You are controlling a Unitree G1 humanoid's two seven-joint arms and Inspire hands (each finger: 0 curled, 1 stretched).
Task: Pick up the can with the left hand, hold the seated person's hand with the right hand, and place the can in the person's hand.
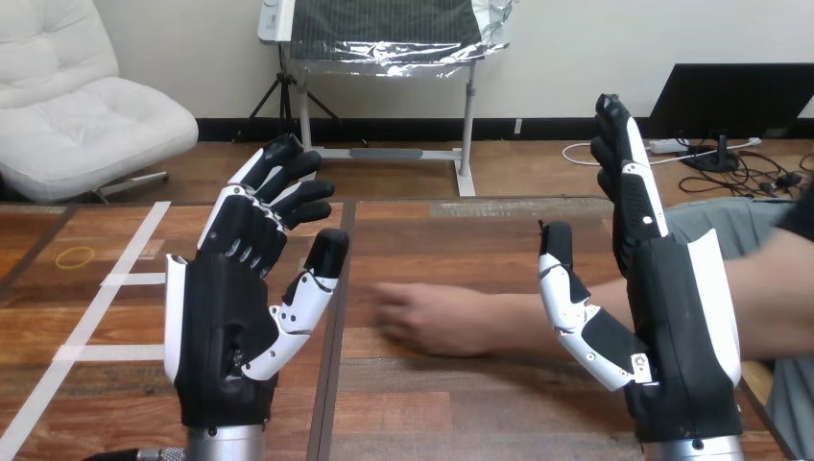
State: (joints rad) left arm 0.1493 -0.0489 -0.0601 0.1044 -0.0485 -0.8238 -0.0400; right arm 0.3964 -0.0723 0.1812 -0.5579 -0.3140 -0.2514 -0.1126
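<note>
My left hand [230, 317] is raised at the lower left, palm facing right, its fingers relaxed and slightly bent with nothing in them. At the lower right my right hand [672, 327] stands upright, fingers straight up and thumb spread toward the middle, also holding nothing. Between the two, the person's hand [432, 317] moves over the table, reaching in from the right; its forearm passes behind my right hand. Neither of my hands touches it.
The wooden table [432, 403] has a dark seam running down its middle. Strips of white tape [106, 279] and a small yellowish ring mark [75, 256] lie on its left part. The person sits at the right edge.
</note>
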